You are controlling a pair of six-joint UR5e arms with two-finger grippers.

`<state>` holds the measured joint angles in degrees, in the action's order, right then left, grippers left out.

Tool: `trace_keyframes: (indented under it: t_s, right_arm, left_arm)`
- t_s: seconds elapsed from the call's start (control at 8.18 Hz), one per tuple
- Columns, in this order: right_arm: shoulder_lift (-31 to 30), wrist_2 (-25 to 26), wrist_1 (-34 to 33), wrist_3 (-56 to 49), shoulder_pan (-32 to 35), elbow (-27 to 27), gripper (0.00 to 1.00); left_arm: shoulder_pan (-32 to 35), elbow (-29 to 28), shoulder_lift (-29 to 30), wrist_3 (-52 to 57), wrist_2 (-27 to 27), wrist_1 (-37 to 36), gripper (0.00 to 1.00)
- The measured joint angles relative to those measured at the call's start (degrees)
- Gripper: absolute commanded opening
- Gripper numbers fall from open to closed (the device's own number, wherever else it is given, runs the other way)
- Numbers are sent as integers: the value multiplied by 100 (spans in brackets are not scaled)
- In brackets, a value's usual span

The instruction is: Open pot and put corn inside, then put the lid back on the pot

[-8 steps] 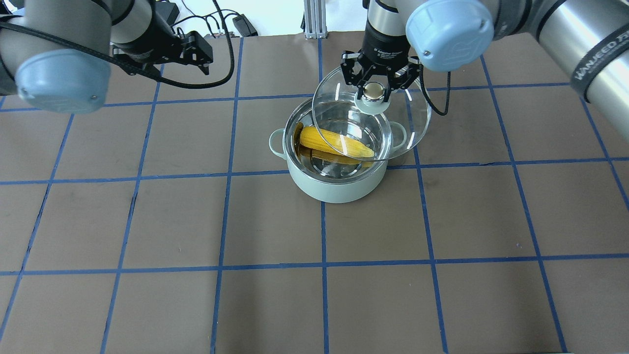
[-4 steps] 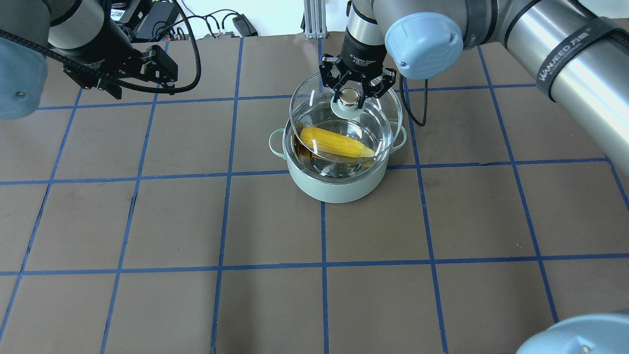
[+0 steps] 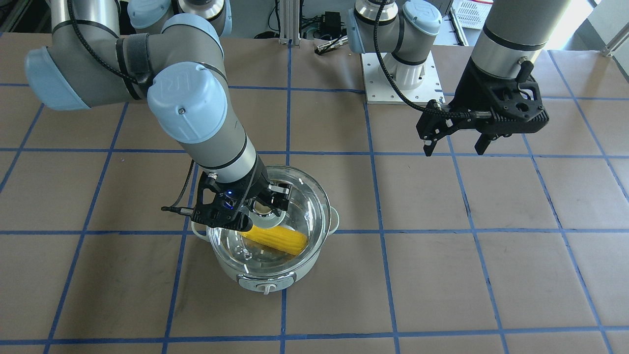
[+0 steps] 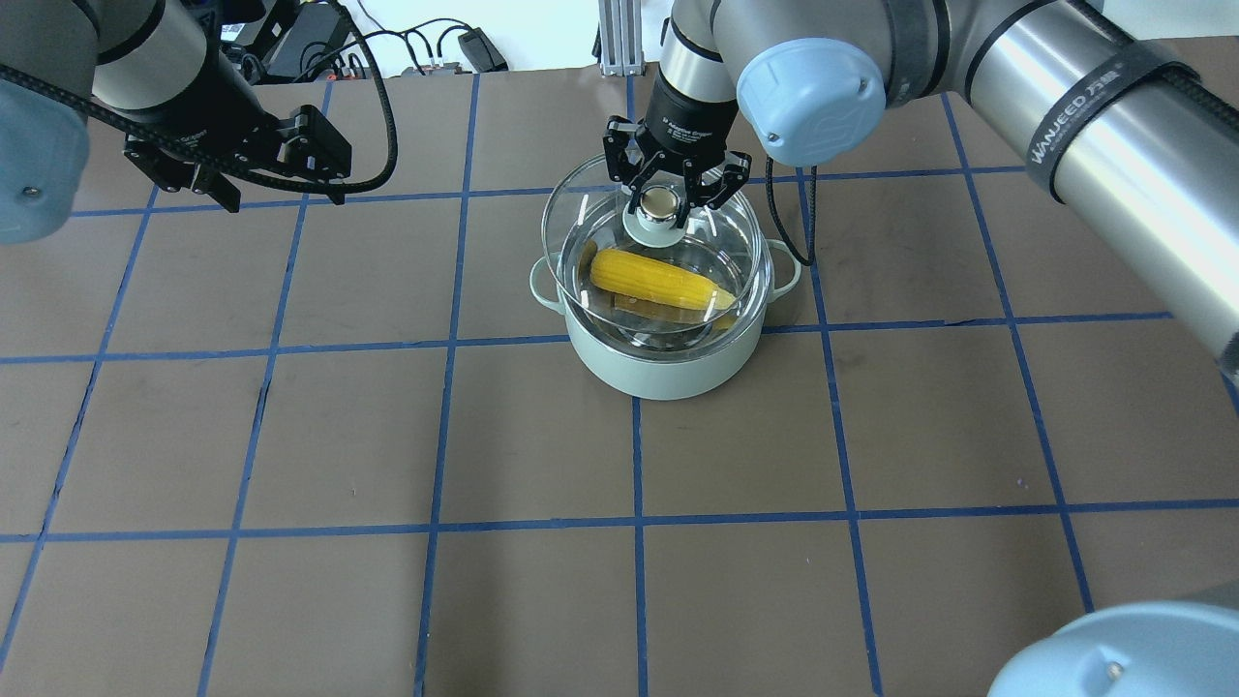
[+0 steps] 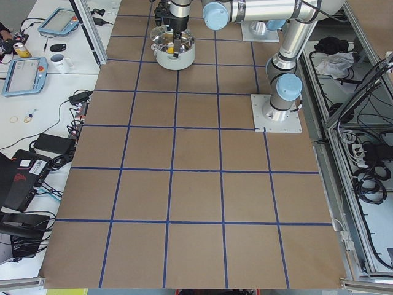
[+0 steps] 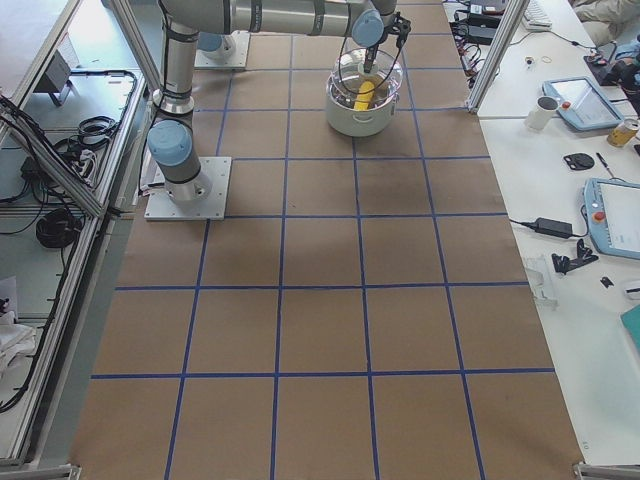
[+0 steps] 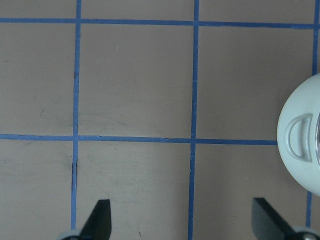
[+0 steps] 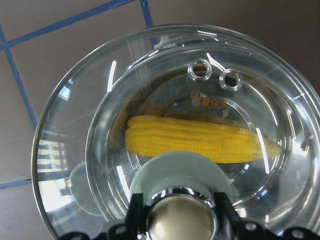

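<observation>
The pot [image 4: 658,373] stands on the brown worktop [image 4: 387,436], which is divided into squares by blue tape lines, and one of these lines runs under the pot. The corn [image 4: 658,281] lies inside the pot on the shiny steel bottom, across the opening, with its thin end toward the robot's right side. The right end effector [image 4: 664,198] comes from above and is closed on the shiny metal ball of the lid [image 4: 590,218], one finger on each side of it. The lid hangs over the opening of the pot and covers most of it. In the overhead view its rim does not match the rim of the pot, so it is not seated. Whether any edge of it touches the pot I cannot tell. In the right wrist view the corn is seen through the clear glass, and two small vent holes [image 8: 215,75] show near the far edge of the lid. The control dial [image 3: 266,286] of the pot faces away from the robot, toward the front-facing camera. The left end effector [image 3: 453,146] is well apart from the pot, on the robot's left, above bare worktop. Its fingers [image 7: 100,217] stand wide from each other and there is nothing between them. At the right edge of the left wrist view, part of the pot and one loop handle [image 7: 300,137] appear.
</observation>
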<state>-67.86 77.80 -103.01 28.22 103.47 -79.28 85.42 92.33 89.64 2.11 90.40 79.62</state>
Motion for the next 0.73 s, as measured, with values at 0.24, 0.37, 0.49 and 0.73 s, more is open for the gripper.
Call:
trace_keyframes:
  t_s: [0.24,0.37,0.49,0.73]
  right_arm:
    - [38,42,20,-63,49,-20,0]
    - [51,82,24,-123,50,-40,0]
    - [61,156,29,-175,50,-52,0]
    - [65,237,38,-214,51,-79,0]
  left_arm:
    - [0,-18,-22,0,9,0,100]
    - [0,-15,-32,0,8,-2,100]
    - [1,-14,-31,0,5,-8,100]
    - [0,-15,-39,0,-6,-20,100]
